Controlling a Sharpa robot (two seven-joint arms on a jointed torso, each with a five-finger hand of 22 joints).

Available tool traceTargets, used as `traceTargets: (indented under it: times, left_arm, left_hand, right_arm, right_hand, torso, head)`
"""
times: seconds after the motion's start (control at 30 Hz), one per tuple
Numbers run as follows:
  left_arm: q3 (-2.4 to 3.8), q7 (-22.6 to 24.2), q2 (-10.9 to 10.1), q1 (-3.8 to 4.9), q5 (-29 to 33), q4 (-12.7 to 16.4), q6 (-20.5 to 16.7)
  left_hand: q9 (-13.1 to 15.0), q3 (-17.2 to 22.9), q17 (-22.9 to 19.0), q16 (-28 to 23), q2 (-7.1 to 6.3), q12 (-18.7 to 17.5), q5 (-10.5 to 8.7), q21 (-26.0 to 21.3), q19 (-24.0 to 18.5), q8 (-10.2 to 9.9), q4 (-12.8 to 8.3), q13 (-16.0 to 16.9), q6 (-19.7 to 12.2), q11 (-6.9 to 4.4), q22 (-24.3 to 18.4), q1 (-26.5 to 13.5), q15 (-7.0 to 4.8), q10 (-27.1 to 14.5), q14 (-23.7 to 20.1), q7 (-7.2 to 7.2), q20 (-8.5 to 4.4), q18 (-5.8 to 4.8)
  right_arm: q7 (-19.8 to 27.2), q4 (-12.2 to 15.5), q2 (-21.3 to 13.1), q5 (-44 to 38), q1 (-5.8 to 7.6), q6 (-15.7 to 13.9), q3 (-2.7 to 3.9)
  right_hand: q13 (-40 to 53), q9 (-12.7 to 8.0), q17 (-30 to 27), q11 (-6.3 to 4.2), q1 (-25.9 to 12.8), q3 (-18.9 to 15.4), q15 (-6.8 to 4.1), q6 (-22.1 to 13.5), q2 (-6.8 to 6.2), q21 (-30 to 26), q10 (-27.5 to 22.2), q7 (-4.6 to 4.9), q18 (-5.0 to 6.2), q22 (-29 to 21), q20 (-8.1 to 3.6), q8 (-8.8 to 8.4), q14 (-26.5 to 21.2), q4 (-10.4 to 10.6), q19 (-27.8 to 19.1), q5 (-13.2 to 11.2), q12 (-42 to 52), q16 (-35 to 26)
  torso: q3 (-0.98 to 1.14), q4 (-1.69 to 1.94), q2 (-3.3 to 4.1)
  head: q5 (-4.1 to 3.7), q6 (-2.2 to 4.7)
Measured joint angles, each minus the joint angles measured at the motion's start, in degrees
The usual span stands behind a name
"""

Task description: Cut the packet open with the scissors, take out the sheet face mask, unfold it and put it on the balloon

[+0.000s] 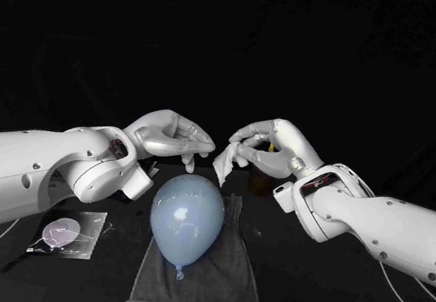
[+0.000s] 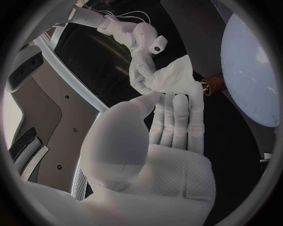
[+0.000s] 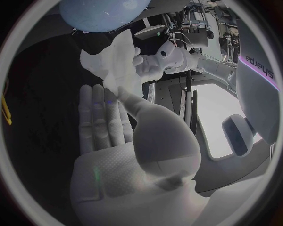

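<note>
Right robot hand, pinching mask (image 1: 222,166) (crumpled), left robot hand, empty, near balloon (image 1: 187,216)

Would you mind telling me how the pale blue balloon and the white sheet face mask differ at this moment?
The pale blue balloon lies on the dark grey towel; the white sheet face mask hangs in the air, pinched in the right robot hand. The balloon is smooth, full and egg-shaped; the mask is limp and bunched, not spread out. Both are pale.

Pale blue balloon (image 1: 186,220); dark grey towel (image 1: 226,278); white mask (image 1: 222,167); black packet (image 1: 68,235) (pale oval print).
</note>
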Motion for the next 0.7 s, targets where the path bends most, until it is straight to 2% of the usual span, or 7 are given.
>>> traceTargets:
  times: [0.1,0.17,0.27,0.37,0.43,0.5,0.7]
  left_arm:
    - [-0.08,-0.1,1.0,-0.28,-0.3,-0.3,-1.4]
    - [-0.13,-0.3,1.5,-0.39,-0.5,-0.4,-1.9]
    - [-0.22,-0.6,2.0,-0.47,-0.7,-0.4,-2.7]
    - [-0.3,-1.1,2.3,-0.51,-1.0,-0.4,-3.3]
    - [-0.33,-1.3,2.4,-0.53,-1.2,-0.4,-3.7]
    - [-0.35,-1.6,2.6,-0.54,-1.3,-0.5,-4.0]
    - [-0.39,-2.2,2.9,-0.56,-1.6,-0.6,-4.8]
  left_hand:
    - [0.4,0.0,1.5,0.5,-0.01,-0.3,0.0,0.4,0.4,0.4,0.0,-0.1,0.8,-0.3,0.0,0.0,-0.28,0.7,1.7,-0.4,-0.43,-0.03]
    - [0.7,0.0,2.7,1.2,-0.55,-0.3,0.0,0.4,0.8,0.4,0.0,-0.1,1.0,-0.38,0.0,-0.5,-0.4,1.2,2.9,-0.59,-0.43,-0.04]
    - [0.8,-1.4,3.6,1.4,-2.7,-0.3,0.0,0.4,1.1,0.0,1.8,-0.1,0.6,-0.05,-0.3,-2.7,-0.25,1.6,3.8,-0.24,-0.44,-0.05]
    - [-0.2,-3.8,3.7,1.4,-5.49,-0.3,0.0,0.3,1.5,-2.2,4.1,-0.1,-1.7,0.17,-0.6,-5.5,-0.1,1.7,4.0,0.83,-0.21,-0.09]
    - [-0.4,-5.2,2.9,1.2,-6.27,-0.5,0.0,-0.3,1.6,-3.0,4.8,-0.1,-2.6,0.78,-0.9,-6.3,0.25,1.1,3.6,1.37,-0.14,-0.43]
    - [-0.5,-6.3,1.7,0.3,-6.5,-0.5,0.0,-0.8,1.8,-3.6,5.6,0.1,-3.2,1.39,-1.3,-6.5,0.92,0.5,2.7,1.94,0.07,-0.46]
    - [-0.5,-7.6,1.1,0.0,-6.5,-0.5,0.0,-1.2,1.8,-4.1,6.5,0.5,-3.5,1.78,-1.7,-6.5,1.04,0.1,2.2,2.17,0.43,-0.4]
  right_arm:
    - [0.1,0.2,0.1,1.7,0.0,0.0,0.0]
    - [0.1,0.2,0.2,2.5,0.0,0.0,0.0]
    - [0.2,0.3,0.4,3.7,0.0,0.0,0.0]
    - [0.2,0.4,0.5,4.6,0.0,0.0,0.0]
    - [0.3,0.4,0.5,5.1,-0.01,0.0,0.0]
    - [0.3,0.5,0.6,5.6,-0.01,0.0,0.0]
    - [0.5,0.8,0.7,6.7,-0.02,0.1,0.0]
  right_hand:
    - [0.0,0.0,0.0,0.01,0.0,0.0,0.0,0.0,0.0,0.0,0.0,0.0,-0.06,0.0,0.0,0.0,0.0,0.0,0.0,0.2,0.0,0.0]
    - [0.0,0.0,0.0,0.07,0.0,0.0,0.0,0.0,0.0,0.0,0.1,-0.01,-0.13,0.0,0.0,0.0,0.0,0.0,0.0,0.2,0.0,0.0]
    - [0.0,0.0,0.0,0.07,0.0,0.1,0.01,0.0,0.0,0.0,0.1,0.0,0.24,0.0,0.0,0.0,0.0,0.0,0.0,0.2,0.0,0.0]
    - [0.0,0.1,0.0,0.08,0.0,0.2,0.01,-0.2,0.0,0.0,0.1,-0.02,0.47,0.0,0.01,0.0,0.0,0.1,0.0,0.2,0.0,0.0]
    - [0.0,0.1,0.0,0.08,0.0,0.2,0.01,-0.2,0.0,0.0,0.1,-0.01,0.47,0.0,0.0,0.0,0.0,0.1,0.0,0.2,-0.1,0.0]
    - [0.0,0.1,0.0,0.08,0.0,0.3,0.01,-0.2,0.0,0.0,0.1,-0.01,0.47,0.0,0.01,-0.01,0.0,0.0,0.0,0.2,-0.1,0.0]
    - [-0.1,0.1,0.0,0.1,0.0,0.3,0.01,-0.2,0.0,0.0,0.1,0.0,0.46,0.1,0.01,-0.06,0.0,0.0,0.0,0.2,-0.1,0.0]
  torso:
    - [0.0,0.01,0.0]
    - [0.0,0.02,0.0]
    - [0.0,0.03,0.01]
    - [0.0,0.04,0.01]
    - [-0.01,0.05,0.01]
    - [-0.01,0.05,0.01]
    - [-0.02,0.03,0.0]
  head:
    - [0.07,0.0]
    - [0.13,0.02]
    - [0.19,0.04]
    - [0.24,0.05]
    - [0.25,0.07]
    - [0.25,0.09]
    - [0.26,0.21]
